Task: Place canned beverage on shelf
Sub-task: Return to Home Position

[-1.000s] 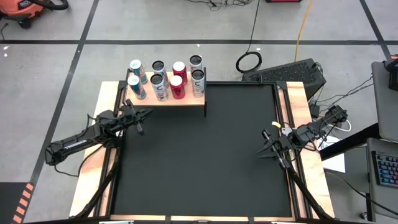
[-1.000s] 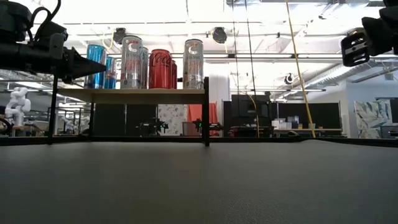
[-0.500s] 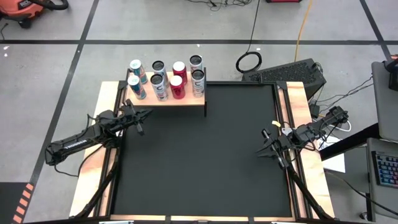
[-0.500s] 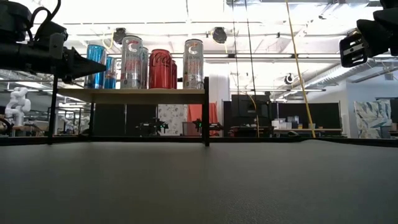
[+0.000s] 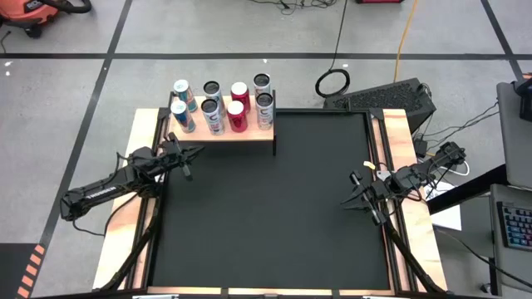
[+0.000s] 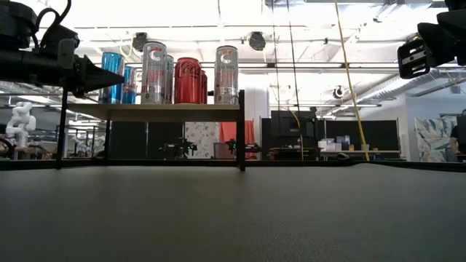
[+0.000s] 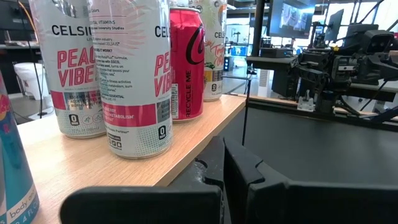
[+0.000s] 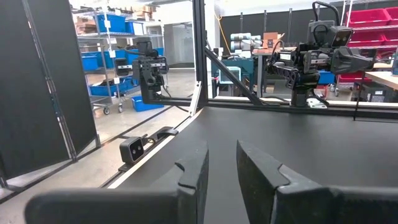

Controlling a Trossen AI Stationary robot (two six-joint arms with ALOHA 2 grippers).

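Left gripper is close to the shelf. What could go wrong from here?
1. The left gripper hangs just in front of the shelf, near a corner leg, at can height; a swing toward it could knock the shelf.
2. The eight cans stand packed in two rows, so one jolt may topple several.

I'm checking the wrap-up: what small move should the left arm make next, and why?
Probably draw the left gripper back from the shelf toward its own side: eight cans stand on the shelf, and the gripper, shut and empty, hangs close before its front-left corner. The right gripper waits at the right edge.
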